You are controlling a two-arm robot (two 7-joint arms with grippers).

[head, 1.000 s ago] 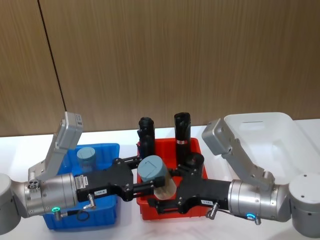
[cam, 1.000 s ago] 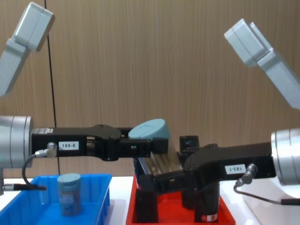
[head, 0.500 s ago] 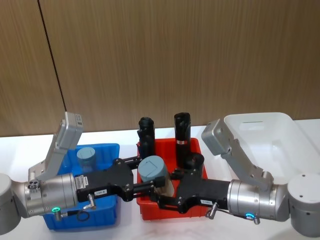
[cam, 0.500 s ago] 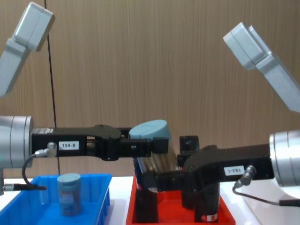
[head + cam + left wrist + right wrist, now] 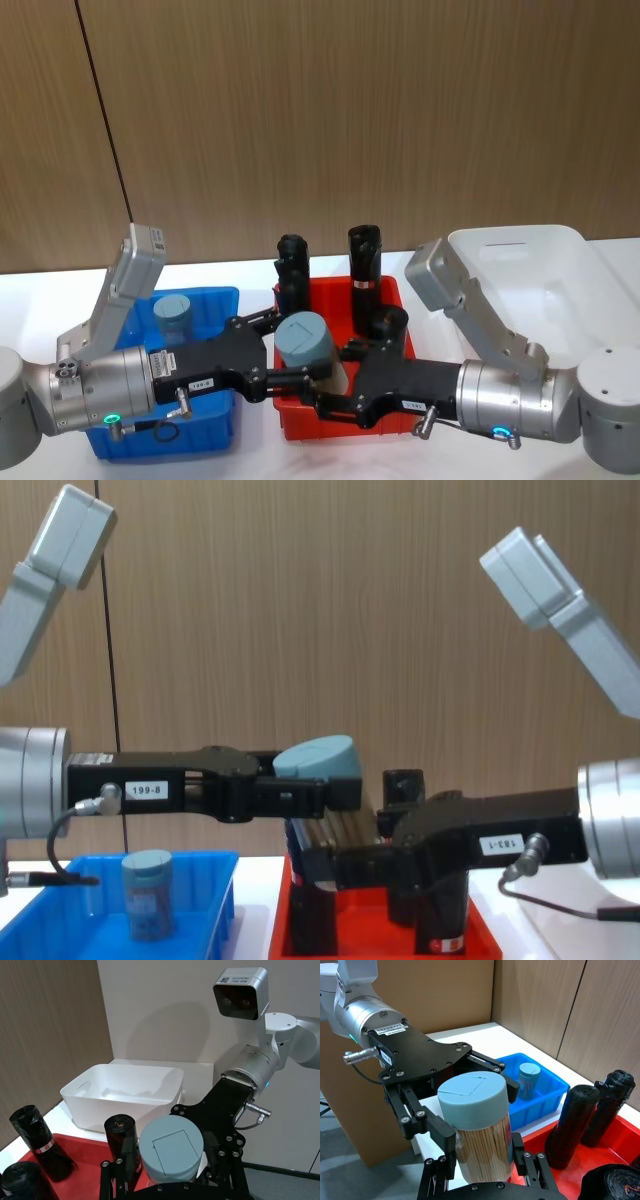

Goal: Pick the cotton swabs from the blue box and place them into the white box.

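Note:
A cotton swab jar, clear with a pale blue-grey lid, hangs in the air above the near left corner of the red tray. My left gripper is opening around it just under the lid. My right gripper comes from the opposite side, and its fingers press on both sides of the jar's lower body. Another cotton swab jar stands upright in the blue box at the left. The white box sits at the right, behind the right arm.
Several tall black rolls stand in the red tray between the two boxes, right behind the held jar. The blue box lies under my left arm. A wooden wall closes off the back of the white table.
My right gripper has closed on the jar's lower body, covering the part that showed bare a second ago. The left gripper and jar have hardly moved.

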